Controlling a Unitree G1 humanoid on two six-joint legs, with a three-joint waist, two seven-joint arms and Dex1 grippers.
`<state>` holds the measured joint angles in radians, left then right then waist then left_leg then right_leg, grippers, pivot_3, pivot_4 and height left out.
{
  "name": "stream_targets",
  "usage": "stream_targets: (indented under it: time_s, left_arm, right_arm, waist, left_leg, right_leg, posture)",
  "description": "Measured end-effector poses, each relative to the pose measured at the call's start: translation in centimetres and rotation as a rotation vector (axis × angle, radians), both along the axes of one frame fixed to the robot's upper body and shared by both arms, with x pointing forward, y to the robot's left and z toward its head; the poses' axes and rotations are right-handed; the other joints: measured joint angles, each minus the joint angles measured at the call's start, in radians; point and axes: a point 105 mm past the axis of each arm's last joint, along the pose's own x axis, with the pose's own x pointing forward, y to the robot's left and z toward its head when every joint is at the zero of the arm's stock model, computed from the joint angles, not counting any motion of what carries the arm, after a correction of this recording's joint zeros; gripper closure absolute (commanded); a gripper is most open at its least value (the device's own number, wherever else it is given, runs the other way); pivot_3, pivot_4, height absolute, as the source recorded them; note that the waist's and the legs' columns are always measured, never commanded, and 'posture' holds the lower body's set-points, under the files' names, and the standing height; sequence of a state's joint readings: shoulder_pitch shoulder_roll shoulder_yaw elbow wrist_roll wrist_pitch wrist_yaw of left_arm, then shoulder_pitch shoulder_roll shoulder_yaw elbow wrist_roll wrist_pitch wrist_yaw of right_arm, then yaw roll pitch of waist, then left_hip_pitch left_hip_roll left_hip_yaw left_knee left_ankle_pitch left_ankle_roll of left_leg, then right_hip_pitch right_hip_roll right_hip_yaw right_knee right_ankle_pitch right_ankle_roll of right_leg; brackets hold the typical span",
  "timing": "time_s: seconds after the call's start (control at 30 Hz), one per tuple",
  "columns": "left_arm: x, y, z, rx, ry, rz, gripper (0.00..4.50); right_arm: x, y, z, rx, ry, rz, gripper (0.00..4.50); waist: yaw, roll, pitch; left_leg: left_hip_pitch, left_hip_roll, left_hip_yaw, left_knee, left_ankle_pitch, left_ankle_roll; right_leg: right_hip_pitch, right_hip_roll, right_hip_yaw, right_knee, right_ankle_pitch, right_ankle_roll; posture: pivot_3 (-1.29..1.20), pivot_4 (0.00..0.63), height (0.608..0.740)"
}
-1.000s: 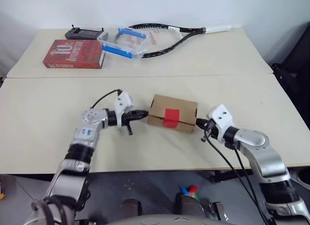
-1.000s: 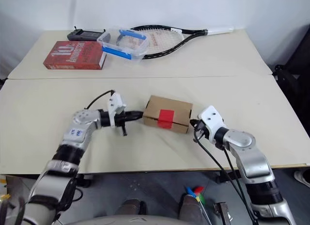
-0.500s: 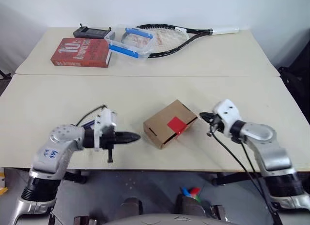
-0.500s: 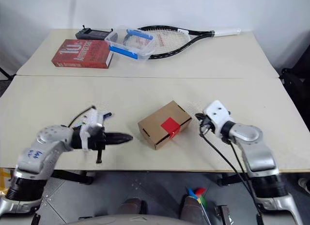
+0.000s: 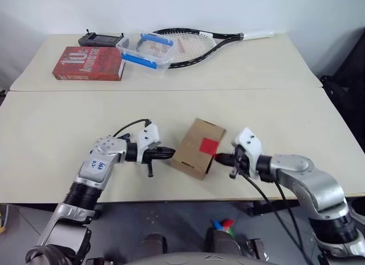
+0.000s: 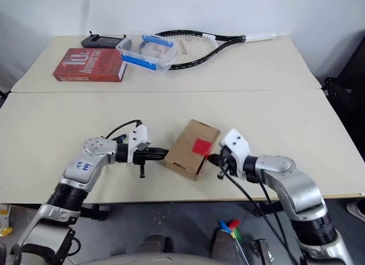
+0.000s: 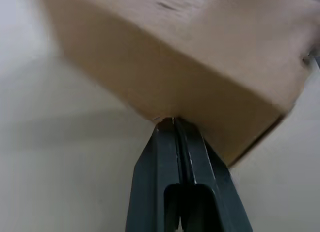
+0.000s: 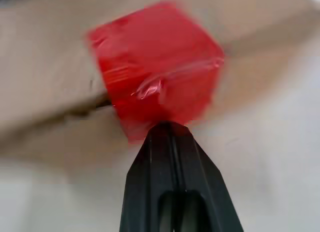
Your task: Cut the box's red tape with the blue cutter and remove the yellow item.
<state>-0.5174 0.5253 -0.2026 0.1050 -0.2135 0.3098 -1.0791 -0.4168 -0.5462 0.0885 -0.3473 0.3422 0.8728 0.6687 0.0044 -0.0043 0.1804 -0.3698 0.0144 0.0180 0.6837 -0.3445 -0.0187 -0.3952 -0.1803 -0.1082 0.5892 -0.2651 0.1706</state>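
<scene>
Box [image 5: 198,148] wedged between both closed end effectors, left [image 5: 170,154]; right [image 5: 220,158] tip on red tape [image 5: 208,145]

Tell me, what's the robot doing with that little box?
The robot has its two claws pressed against a small cardboard box on the table, one on each side. The left claw is shut and touches one end. The right claw is shut too, with its tip at the red tape. The tape is not cut yet and the box is closed. Farther back lie a tennis racket, a red book and a clear tub.
</scene>
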Motion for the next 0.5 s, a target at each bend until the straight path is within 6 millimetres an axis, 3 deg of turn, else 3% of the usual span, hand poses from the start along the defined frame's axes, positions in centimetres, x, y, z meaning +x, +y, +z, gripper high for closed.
stream_targets:
  time_s: [0.13, 0.5]
  left_arm:
    - [-1.3, -1.5, -0.8, -0.042, 0.041, -0.025, 4.46]
    - [-2.0, -2.4, -1.0, -0.078, 0.043, 0.049, 4.46]
  right_arm:
    - [1.6, 0.7, 1.0, -0.001, -0.065, 0.006, 4.50]
    - [4.3, 0.4, -0.5, -0.078, -0.079, 0.060, 4.50]
  waist:
    - [0.012, 0.000, 0.000]
    - [0.008, 0.000, 0.000]
  left_leg:
    - [-0.001, 0.000, -0.001, 0.000, 0.000, 0.000]
    - [0.000, 0.000, 0.000, 0.000, 0.000, 0.000]
  right_leg:
    - [0.000, 0.000, -0.001, -0.001, 0.000, 0.000]
    - [0.000, 0.000, -0.001, 0.000, 0.000, 0.000]
  posture:
    - [0.00, 0.150, 0.740]
    - [0.00, 0.150, 0.740]
